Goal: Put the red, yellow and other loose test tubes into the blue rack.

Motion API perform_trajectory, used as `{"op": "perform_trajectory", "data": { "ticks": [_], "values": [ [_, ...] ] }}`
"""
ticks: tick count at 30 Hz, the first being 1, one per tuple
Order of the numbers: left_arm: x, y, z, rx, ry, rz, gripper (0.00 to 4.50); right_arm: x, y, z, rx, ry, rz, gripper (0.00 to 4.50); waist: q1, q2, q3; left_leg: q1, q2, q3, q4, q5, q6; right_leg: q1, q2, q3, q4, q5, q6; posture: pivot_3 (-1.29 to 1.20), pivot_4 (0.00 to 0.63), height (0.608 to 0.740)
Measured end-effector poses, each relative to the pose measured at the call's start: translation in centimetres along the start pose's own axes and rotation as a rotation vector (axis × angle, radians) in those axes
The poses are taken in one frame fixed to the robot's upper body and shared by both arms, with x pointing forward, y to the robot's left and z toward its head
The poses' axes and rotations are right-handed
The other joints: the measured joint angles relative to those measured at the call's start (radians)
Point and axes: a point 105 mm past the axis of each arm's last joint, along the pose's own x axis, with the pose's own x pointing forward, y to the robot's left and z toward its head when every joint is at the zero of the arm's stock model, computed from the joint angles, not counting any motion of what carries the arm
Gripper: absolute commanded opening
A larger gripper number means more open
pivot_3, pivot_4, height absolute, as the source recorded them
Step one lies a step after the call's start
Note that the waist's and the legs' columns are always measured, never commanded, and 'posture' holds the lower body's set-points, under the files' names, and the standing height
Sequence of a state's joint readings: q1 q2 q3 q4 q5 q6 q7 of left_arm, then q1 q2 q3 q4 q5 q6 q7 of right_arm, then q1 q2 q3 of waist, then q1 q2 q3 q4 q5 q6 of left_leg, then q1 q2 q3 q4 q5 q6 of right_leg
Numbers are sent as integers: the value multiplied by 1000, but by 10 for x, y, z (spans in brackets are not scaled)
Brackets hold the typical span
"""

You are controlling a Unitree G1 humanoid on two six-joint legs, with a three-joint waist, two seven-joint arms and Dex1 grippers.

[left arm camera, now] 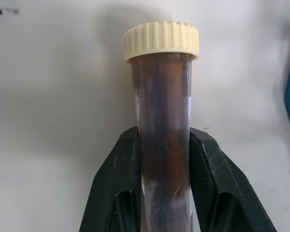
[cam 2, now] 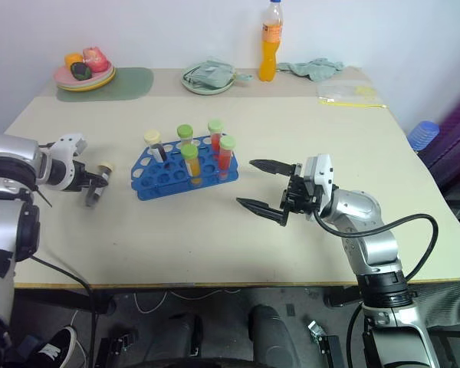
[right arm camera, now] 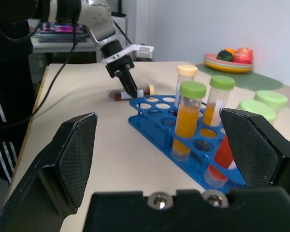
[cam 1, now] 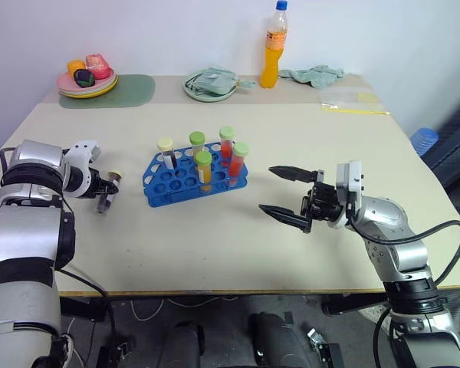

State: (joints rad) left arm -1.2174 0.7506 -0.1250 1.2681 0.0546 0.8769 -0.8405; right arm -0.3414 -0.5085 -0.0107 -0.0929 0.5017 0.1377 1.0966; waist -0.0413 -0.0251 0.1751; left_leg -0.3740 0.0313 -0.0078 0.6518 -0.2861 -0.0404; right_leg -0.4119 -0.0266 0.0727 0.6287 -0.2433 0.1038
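Bare table [cam 1: 215, 238] lies open between the blue rack [cam 1: 169, 188] and the near edge; capped tubes [cam 1: 203, 159] crowd the rack's right half.

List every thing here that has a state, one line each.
Dark tube: capped, lying on the table, gripped.
Left pincer: shut on the dark tube.
Right pincer: open, holding nothing.
Blue rack: five capped tubes standing in it, other holes free.
Orange bottle: upright, capped.

Head pair looks down over the table [cam 1: 238, 253]; wrist views sit close (both catching the blue rack [right arm camera: 154, 123]).
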Motion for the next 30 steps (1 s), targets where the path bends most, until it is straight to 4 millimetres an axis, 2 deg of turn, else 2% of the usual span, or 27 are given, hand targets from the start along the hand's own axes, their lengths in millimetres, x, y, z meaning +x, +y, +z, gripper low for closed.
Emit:
{"op": "perform_trajectory", "data": {
  "ticks": [2, 4, 6, 8, 10, 15, 17, 19, 21, 24, 28, 30],
  "values": [
    [-3, 12, 7, 65, -62, 77, 775, -1, 1, -2, 0, 3, -5, 4500, -2, 0, 0, 0, 0, 0, 0, 0, 0, 0, 0, 0, 0, 0, 0, 0, 150, 740],
    [-10, 23, 25, 146, -205, 161, 775, -4, 1, -5, 8, 10, -17, 4500, -2, -2, 1, -1, 1, 0, 0, 0, 0, -2, 0, 0, 1, 0, 0, 0, 150, 740],
    [-21, 24, 45, 184, -392, 208, 775, -5, 1, -8, 15, 14, -26, 4500, 1, -2, 1, -2, 1, 0, 0, 0, -1, -2, -2, 0, 2, 0, 0, 0, 150, 740],
    [-38, 14, 64, 204, -619, 208, 775, -6, 1, -9, 21, 16, -31, 4500, 5, -3, 1, -2, 1, 1, 0, 0, -1, -3, -4, 1, 2, 0, 0, 0, 150, 740],
    [-52, 0, 66, 244, -788, 185, 775, -7, 0, -11, 25, 18, -37, 4500, 6, -3, 0, -1, 1, 2, 0, 0, -1, -2, -6, 1, 2, 0, 0, 0, 150, 740],
    [-82, -47, 50, 187, -1198, 27, 775, -6, -7, -9, 25, 16, -39, 4500, 20, -5, 0, -1, 0, 3, 1, 0, -1, -2, -8, 1, 1, 1, 0, 0, 150, 740],
    [-96, -58, 44, 251, -1283, 9, 775, -5, -9, -7, 18, 15, -30, 4500, 23, -5, -1, 0, -1, 3, 1, 0, -1, -2, -6, 1, 1, 1, 0, 0, 150, 740],
    [-106, -80, 37, 348, -1351, -38, 775, -3, -11, -5, 13, 14, -27, 4500, 28, -5, -1, 0, -1, 3, 1, 0, -1, 0, -6, 1, 1, 1, -1, 0, 150, 740],
    [-105, -101, 32, 403, -1386, -96, 775, 0, -13, -1, 8, 10, -22, 4500, 31, -4, -1, 0, -1, 2, 2, 0, -1, 1, -5, 1, 0, 1, -1, 0, 150, 740],
    [-90, -123, 20, 504, -1356, -129, 775, 1, -14, 1, 7, 10, -30, 4500, 28, -5, -1, 1, -2, 2, 2, 0, -1, 1, -5, 1, 0, 0, -1, 0, 150, 740],
    [-53, -138, 1, 565, -1278, -121, 775, -1, -14, -1, 20, 28, -50, 4500, 26, -5, -1, 1, -1, 2, 2, 0, -1, 1, -3, 1, 0, 0, -1, 0, 150, 740],
    [-41, -141, -4, 601, -1259, -111, 775, -3, -13, -3, 27, 36, -56, 4500, 25, -4, -1, 1, -1, 2, 2, 0, 0, 1, -3, 1, 0, 0, -1, 0, 150, 740]
  ]
}}
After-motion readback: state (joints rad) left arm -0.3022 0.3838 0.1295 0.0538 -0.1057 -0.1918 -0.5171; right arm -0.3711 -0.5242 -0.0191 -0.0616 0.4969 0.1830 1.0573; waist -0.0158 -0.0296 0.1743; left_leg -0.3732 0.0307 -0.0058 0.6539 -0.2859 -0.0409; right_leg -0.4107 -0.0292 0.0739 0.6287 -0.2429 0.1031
